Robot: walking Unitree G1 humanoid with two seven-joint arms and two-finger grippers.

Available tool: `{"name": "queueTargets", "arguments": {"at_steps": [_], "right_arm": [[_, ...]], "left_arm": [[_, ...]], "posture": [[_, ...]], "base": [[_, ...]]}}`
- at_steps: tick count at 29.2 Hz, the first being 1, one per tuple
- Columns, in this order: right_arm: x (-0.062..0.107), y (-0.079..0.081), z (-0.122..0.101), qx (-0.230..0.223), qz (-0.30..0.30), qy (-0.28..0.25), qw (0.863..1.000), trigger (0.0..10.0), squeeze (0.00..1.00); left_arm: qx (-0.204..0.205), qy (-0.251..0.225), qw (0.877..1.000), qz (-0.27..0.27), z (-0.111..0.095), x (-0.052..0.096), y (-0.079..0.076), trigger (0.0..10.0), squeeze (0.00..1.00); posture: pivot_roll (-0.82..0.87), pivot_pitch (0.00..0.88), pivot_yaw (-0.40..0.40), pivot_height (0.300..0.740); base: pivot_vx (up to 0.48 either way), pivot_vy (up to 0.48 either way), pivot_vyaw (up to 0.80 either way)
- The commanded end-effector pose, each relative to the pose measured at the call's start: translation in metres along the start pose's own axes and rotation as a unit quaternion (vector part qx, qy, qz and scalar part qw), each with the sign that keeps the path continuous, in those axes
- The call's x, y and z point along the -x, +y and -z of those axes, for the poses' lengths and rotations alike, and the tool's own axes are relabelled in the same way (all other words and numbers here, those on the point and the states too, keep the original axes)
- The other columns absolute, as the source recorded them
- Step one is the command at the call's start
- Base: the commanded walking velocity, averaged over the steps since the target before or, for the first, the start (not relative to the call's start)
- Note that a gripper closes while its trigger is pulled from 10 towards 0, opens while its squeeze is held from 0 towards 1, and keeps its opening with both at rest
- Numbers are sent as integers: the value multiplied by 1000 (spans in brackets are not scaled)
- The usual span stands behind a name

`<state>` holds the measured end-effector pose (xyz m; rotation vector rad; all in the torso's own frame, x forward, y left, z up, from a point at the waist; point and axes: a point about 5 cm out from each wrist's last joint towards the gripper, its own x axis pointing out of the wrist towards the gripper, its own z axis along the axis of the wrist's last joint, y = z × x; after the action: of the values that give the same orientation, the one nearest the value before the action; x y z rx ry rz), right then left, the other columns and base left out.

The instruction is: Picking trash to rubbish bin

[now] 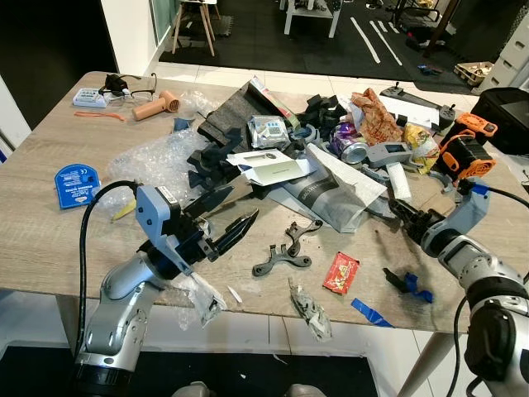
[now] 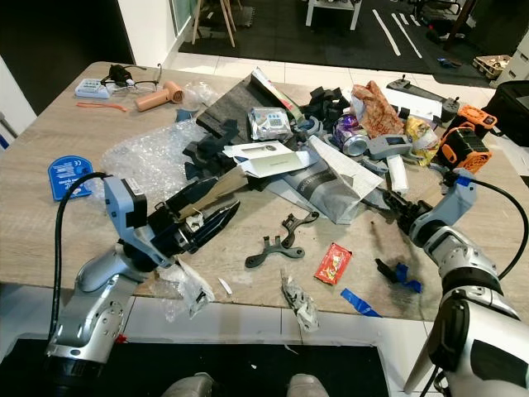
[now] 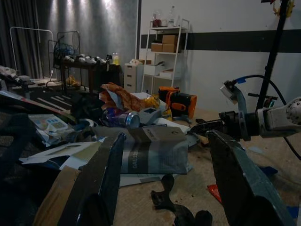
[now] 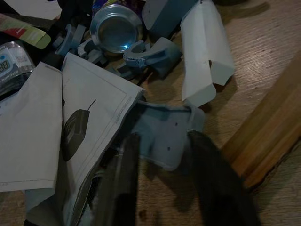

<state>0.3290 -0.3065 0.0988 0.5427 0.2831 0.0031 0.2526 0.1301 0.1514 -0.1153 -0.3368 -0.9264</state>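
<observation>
Two grippers work this cluttered table [image 1: 50,248], and the grey printed bag [image 1: 331,194] at the middle of the heap serves as the marker for everything else. Nearest the robot, on the near-left side of that bag, the left gripper [image 1: 223,223] hovers above the wood with its fingers spread apart and nothing between them, aimed towards the bag. Just beyond its tips, between gripper and bag, lies a black forked bracket [image 1: 285,252], with a red wrapper [image 1: 340,273] further right; the wrapper's long axis runs roughly towards the bag. I'd judge the left arm the nearer one for the bracket. At the bag's right edge, the right gripper [image 4: 162,188] has its fingers parted around a pale grey scrap [image 4: 167,134] lying flat beside the bag. Beyond the bag sits a crushed can [image 1: 354,150]. No rubbish bin is visible to me.
</observation>
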Motion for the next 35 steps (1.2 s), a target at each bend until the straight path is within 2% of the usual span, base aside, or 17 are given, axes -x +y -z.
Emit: {"name": "queueTargets", "arguments": {"at_steps": [1, 10, 11, 13, 14, 15, 16, 20, 24, 27, 32, 33, 34, 35], "right_arm": [[2, -4, 4, -9, 11, 1, 1000, 0, 0], [2, -4, 4, -8, 13, -4, 1000, 0, 0], [3, -7, 2, 13, 30, -10, 999, 10000, 0], [3, -7, 2, 18, 32, -11, 999, 10000, 0], [3, -7, 1, 22, 34, -15, 999, 10000, 98], [3, -7, 1, 22, 34, -15, 999, 10000, 98], [2, -6, -2, 27, 36, -20, 999, 10000, 1000], [-2, 1, -12, 39, 30, -35, 998, 10000, 1000], [-12, 20, -31, 79, 22, -48, 995, 10000, 1000], [-14, 24, -33, 86, 20, -51, 995, 10000, 1000], [-17, 28, -30, 104, 21, -45, 993, 10000, 1000], [-18, 31, -31, 100, 16, -47, 994, 10000, 357], [-19, 33, -32, 95, 12, -50, 994, 10000, 102], [-21, 36, -33, 91, 7, -53, 994, 10000, 0]], "left_arm": [[-7, 18, 1000, 9, 3, 3, -1, 10000, 0], [-7, 17, 1000, 14, 3, 4, -2, 10000, 0], [-6, 18, 1000, 15, 3, 4, -2, 10000, 0], [-6, 18, 1000, 15, 3, 4, -2, 10000, 0], [-6, 18, 1000, 13, 3, 4, -1, 10000, 0], [-6, 18, 1000, 13, 3, 4, -1, 10000, 0], [-6, 18, 1000, 7, 2, 4, 1, 10000, 0], [-18, 22, 1000, 5, -5, 5, 7, 10000, 0], [-49, 29, 998, 23, -18, 0, 13, 10000, 0], [-66, 33, 997, 25, -23, -4, 16, 10000, 0], [-65, 54, 996, 22, -24, -11, 22, 10000, 0], [-66, 54, 996, 24, -25, -15, 24, 10000, 0], [-70, 56, 996, 26, -25, -18, 26, 10000, 0], [-75, 57, 995, 27, -26, -20, 28, 10000, 0]], "posture": [[-76, 0, -48, 740], [-78, 0, -49, 740], [-78, 0, -48, 740], [-78, 0, -48, 740], [-78, 0, -48, 740], [-78, 0, -48, 740], [-78, 0, -48, 740], [-67, 0, -48, 740], [-72, 0, -37, 740], [-84, 0, -25, 740], [-98, 0, -6, 740], [-98, 0, -6, 740], [-101, 0, 0, 740], [-105, 0, 0, 740]], "base": [[0, 0, 0], [0, 0, 0], [0, 0, 0], [0, 0, 0], [0, 0, 0], [0, 0, 0], [0, 0, 0], [0, 0, 0], [0, 0, 0], [0, 0, 0], [0, 0, 0], [0, 0, 0], [0, 0, 0], [0, 0, 0]]}}
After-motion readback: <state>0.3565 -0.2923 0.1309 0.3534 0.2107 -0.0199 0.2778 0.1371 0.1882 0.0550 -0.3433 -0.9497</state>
